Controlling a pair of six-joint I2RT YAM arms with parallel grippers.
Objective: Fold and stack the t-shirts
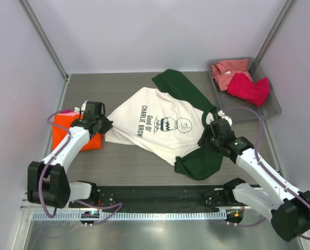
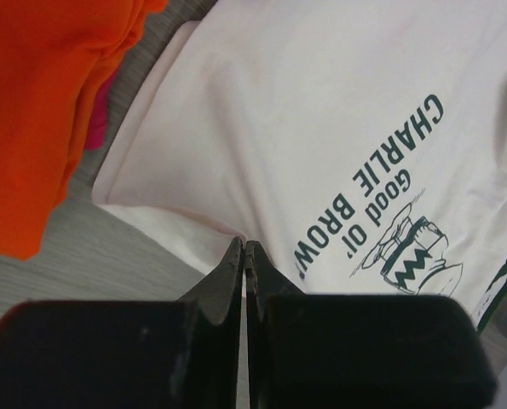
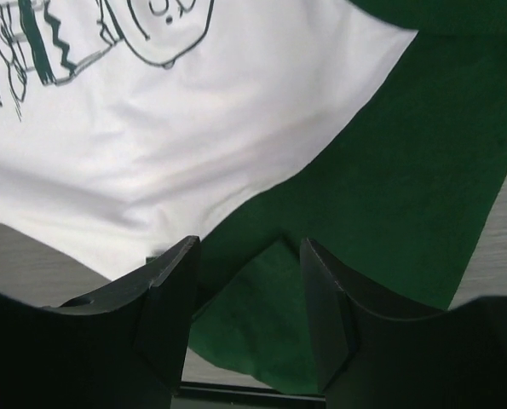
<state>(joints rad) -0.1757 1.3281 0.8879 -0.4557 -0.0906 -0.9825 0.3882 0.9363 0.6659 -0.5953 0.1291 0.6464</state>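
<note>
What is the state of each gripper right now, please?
Left gripper: closed at hem of cream t-shirt; grip unclear.
Right gripper: open above green sleeve.

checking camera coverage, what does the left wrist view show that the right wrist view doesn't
Only left wrist: orange tee, pink cloth at its edge, readable CHARLIE BROWN lettering, left gripper shut at the cream tee's hem. Only right wrist: right gripper open over the broad green sleeve. Both: cream tee, its cartoon print, table; left wrist catches only a green sliver.
</note>
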